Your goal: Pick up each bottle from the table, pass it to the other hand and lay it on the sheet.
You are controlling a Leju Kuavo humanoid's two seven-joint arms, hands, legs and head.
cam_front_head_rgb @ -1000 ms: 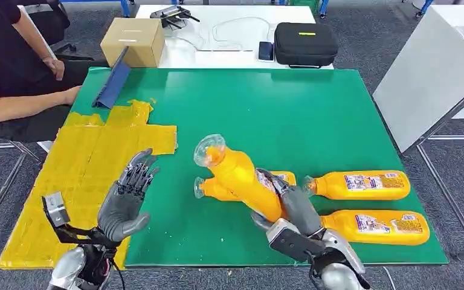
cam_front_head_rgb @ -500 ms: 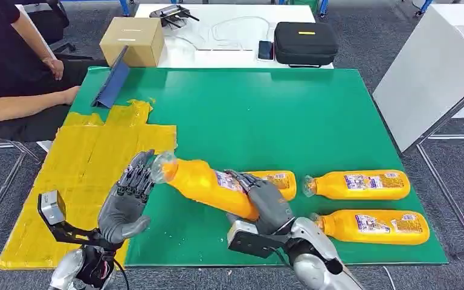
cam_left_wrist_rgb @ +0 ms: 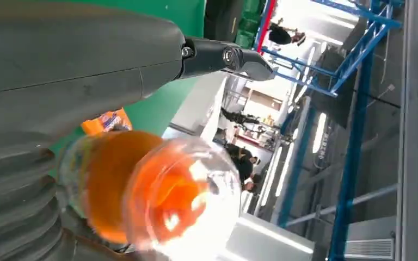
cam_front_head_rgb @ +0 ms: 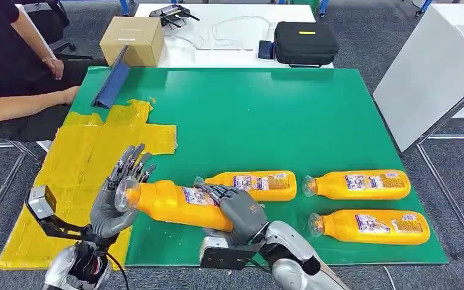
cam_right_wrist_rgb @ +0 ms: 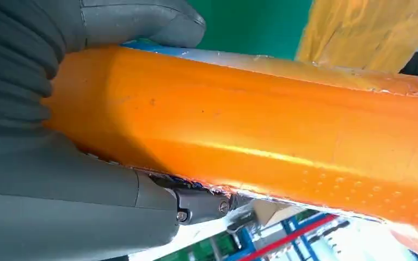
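Right hand (cam_front_head_rgb: 240, 208) grips the orange plastic bottle (cam_front_head_rgb: 175, 203) by its base, above the green table's (cam_front_head_rgb: 266, 115) near left, clear cap against the spread-fingered, empty left hand (cam_front_head_rgb: 116, 199) beside the yellow sheet (cam_front_head_rgb: 84, 163).

Head view looks forward and down from high on the body, taking in the whole green counter (cam_front_head_rgb: 290, 115), both arms entering from below, and a second white counter (cam_front_head_rgb: 217, 36) at the far edge. Left wrist view sits right behind the left hand (cam_left_wrist_rgb: 60, 65), very close, turned on its side, facing the clear cap end of the held bottle (cam_left_wrist_rgb: 158, 201) and the room's blue frames (cam_left_wrist_rgb: 354, 125) past it. Right wrist view hugs the right hand (cam_right_wrist_rgb: 60, 163), pressed against the same bottle's orange side. All three views share that bottle; the head view sees it whole, between both hands.
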